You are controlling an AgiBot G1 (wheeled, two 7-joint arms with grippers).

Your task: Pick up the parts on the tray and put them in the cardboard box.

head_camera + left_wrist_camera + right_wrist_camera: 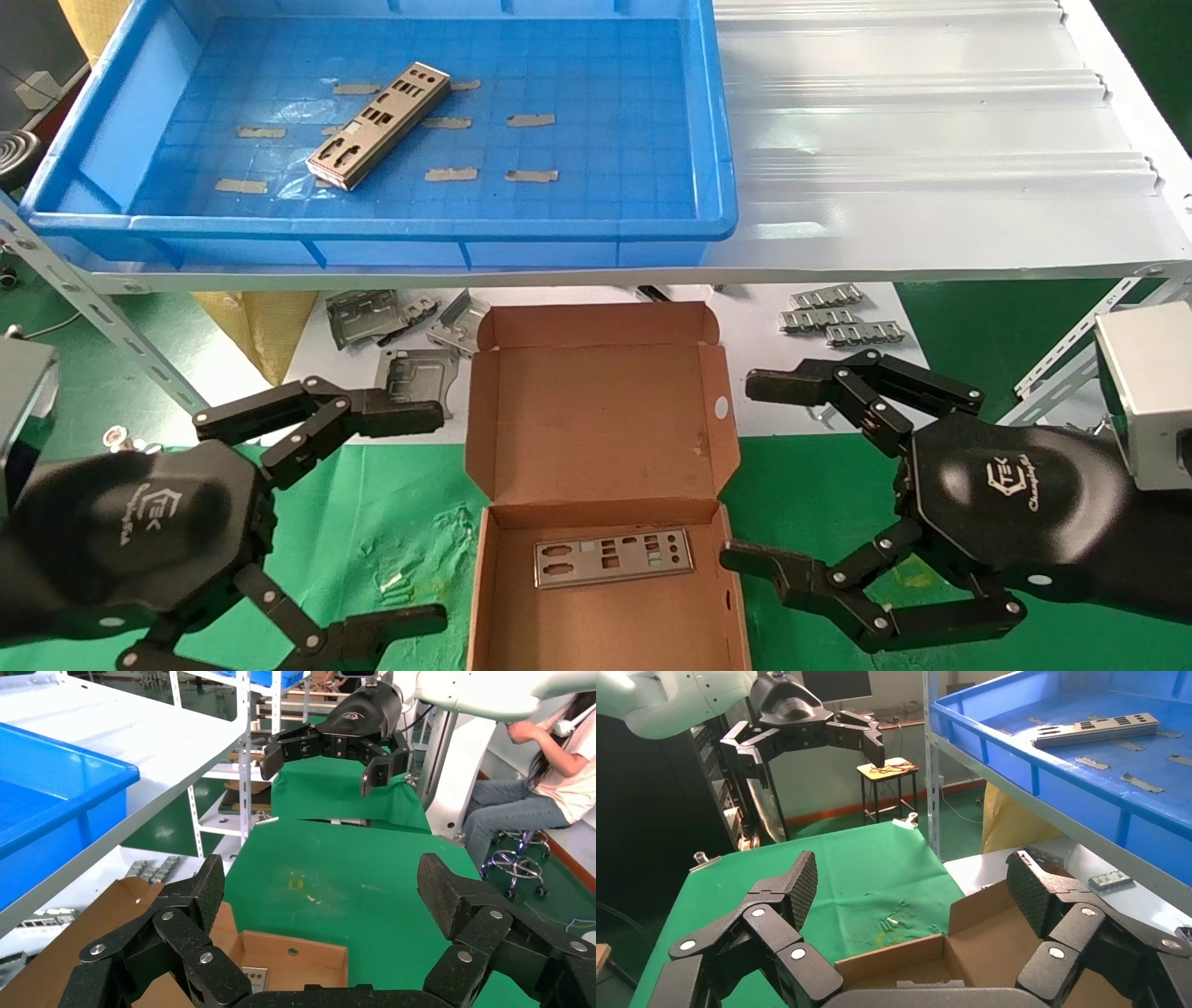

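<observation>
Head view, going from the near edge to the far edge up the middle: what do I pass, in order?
Silver punched metal plate lying in the brown cardboard box → the box's raised hinged lid → white shelf edge → bright-blue plastic tray → stack of silver punched plates on the tray floor.

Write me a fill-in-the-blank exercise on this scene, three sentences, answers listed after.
1. The part already in the cardboard box lies ____ on its floor.
2. The parts left on the tray form one ____.
3. The left gripper and the right gripper both have their fingers ____, holding nothing.

Missing words: flat; stack; open
</observation>
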